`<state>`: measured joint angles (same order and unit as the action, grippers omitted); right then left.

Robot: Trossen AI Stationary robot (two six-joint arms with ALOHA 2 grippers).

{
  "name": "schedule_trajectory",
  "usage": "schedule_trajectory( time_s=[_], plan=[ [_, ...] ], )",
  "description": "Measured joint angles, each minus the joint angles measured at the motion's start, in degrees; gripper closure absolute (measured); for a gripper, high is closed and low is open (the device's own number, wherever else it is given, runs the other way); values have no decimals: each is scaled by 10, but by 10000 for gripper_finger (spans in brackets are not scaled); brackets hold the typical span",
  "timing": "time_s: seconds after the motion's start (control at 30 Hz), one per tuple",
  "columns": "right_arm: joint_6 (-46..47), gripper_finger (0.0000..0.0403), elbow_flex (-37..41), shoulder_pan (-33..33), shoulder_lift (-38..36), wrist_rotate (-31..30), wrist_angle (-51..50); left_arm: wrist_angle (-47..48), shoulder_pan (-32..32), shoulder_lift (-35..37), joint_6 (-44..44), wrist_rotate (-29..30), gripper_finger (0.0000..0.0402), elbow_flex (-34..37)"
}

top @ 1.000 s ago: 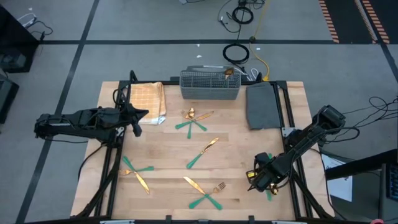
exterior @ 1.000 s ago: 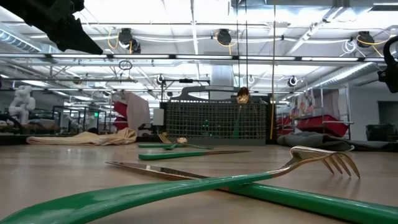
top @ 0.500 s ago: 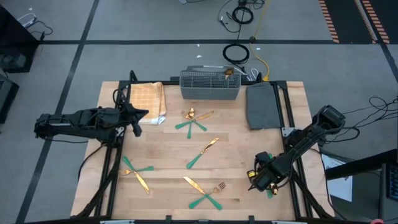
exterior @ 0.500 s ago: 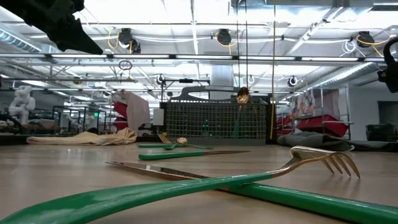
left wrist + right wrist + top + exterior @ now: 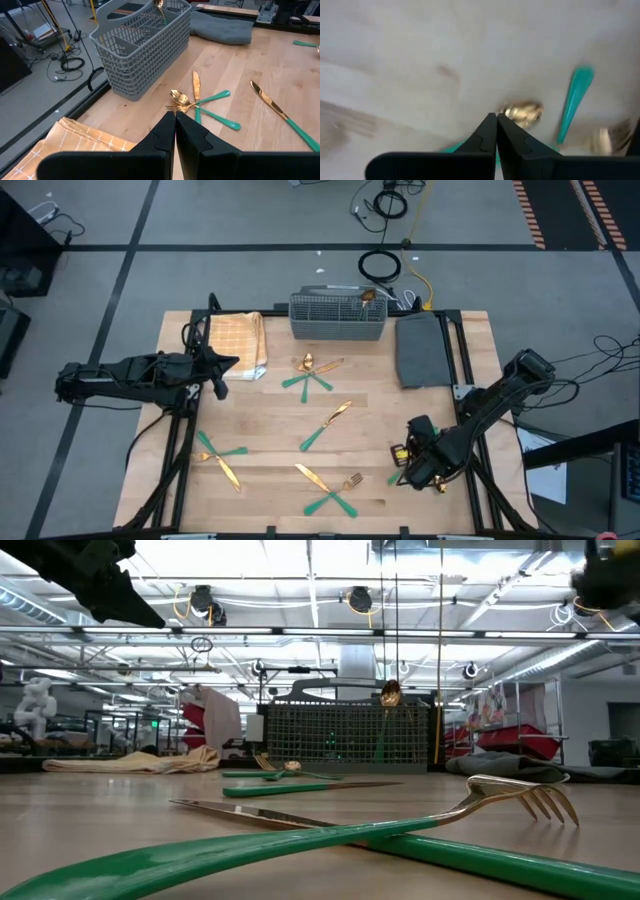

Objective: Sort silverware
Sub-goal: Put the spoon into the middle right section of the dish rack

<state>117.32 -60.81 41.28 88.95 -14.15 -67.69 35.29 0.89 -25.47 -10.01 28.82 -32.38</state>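
Note:
Gold-headed, teal-handled silverware lies in small crossed heaps on the wooden table (image 5: pixel 260 410): by the basket (image 5: pixel 312 372), near left (image 5: pixel 220 455) and near middle (image 5: pixel 330 488), with a single knife mid-table. One spoon (image 5: pixel 367 295) stands in the grey basket (image 5: pixel 337 317). My right gripper (image 5: pixel 408 472) hangs over the near right of the table, shut and empty. A gold head (image 5: pixel 522 112) and a teal handle (image 5: pixel 572 100) lie on the wood beneath it. My left gripper (image 5: pixel 175 117) waits shut above the left edge, beside the checked cloth. My right gripper points steeply down, its fingers shut together. A teal handle (image 5: pixel 454 147) shows from behind the fingers, and its end sticks out toward the table's left.
The tan checked cloth (image 5: pixel 240 343) lies at the far left and a grey folded cloth (image 5: pixel 420 348) at the far right. The basket stands at the far edge between them. A fork (image 5: pixel 520 795) and crossed handles lie close to the low camera.
My right gripper has risen and shifted a little toward the table's left. A teal handle that showed at its near side now shows at its left side. In the low view the arm has climbed toward the picture's top right corner.

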Motion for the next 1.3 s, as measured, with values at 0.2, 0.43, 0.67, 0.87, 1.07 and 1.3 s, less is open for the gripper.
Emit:
schedule_trajectory(
  time_s=[0.2,0.43,0.67,0.87,1.07,1.3],
  plan=[
    [-40,402,-69,-21,0,-36,-66,0,0,0,0,0,381,0],
    [-166,376,-33,-29,0,43,39,2,0,0,4,0,381,0],
    [-378,283,25,-48,0,66,132,0,0,0,14,0,381,0],
    [-292,242,50,-64,0,121,130,0,0,0,14,0,381,0],
    [-360,242,47,-63,0,174,132,0,0,0,15,0,381,0],
    [-156,242,46,-96,0,241,144,0,0,0,15,0,381,0]
  ],
)
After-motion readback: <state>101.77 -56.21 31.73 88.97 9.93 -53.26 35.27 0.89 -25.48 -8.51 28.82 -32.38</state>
